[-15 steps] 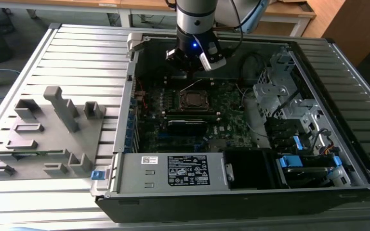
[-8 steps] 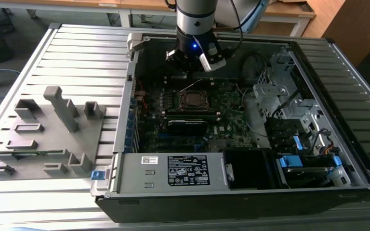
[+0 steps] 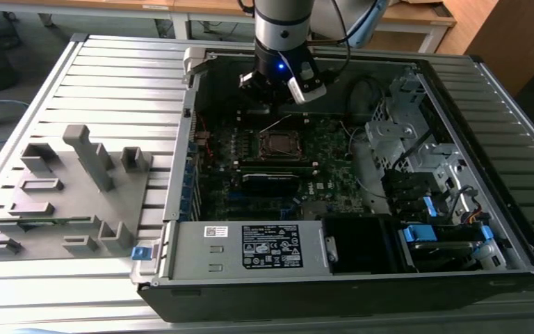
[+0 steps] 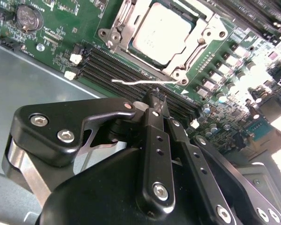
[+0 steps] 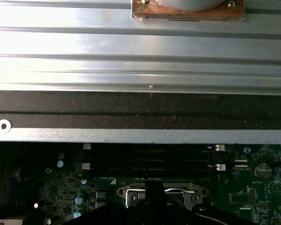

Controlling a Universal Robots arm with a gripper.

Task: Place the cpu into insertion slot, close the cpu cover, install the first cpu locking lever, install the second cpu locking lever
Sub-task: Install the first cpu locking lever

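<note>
counter (image 3: 109, 76): slatted metal, carrying an open computer case (image 3: 341, 299) and, at the exterior view's left, a grey fixture block (image 3: 72, 195).
inside the case: dark green motherboard (image 3: 327, 170) in the middle of the frame; power supply (image 3: 248, 247) along the lower edge; drive cage (image 3: 406, 136) at the exterior view's right.
around the insertion slot (image 3: 277, 142): memory slots (image 4: 117, 68) just beside one edge; long black card (image 3: 272, 179) just below it in the exterior view; coin battery (image 4: 28, 16) well apart.
claw (image 4: 156, 97): clenched, fingertips together, hanging low over the memory slots, in the upper middle of the exterior view.
cpu (image 4: 164, 30): seated flat in the insertion slot, dull grey top facing up; square, so no long axis to speak of.
cpu cover (image 4: 124, 23): lying flat over the cpu, its window framing the chip's top.
locking lever (image 4: 140, 82): thin silver wire, long axis slanted to the memory slots, sticking out over them from a corner of the insertion slot; claw tip just beside the wire, contact impossible to tell.
</note>
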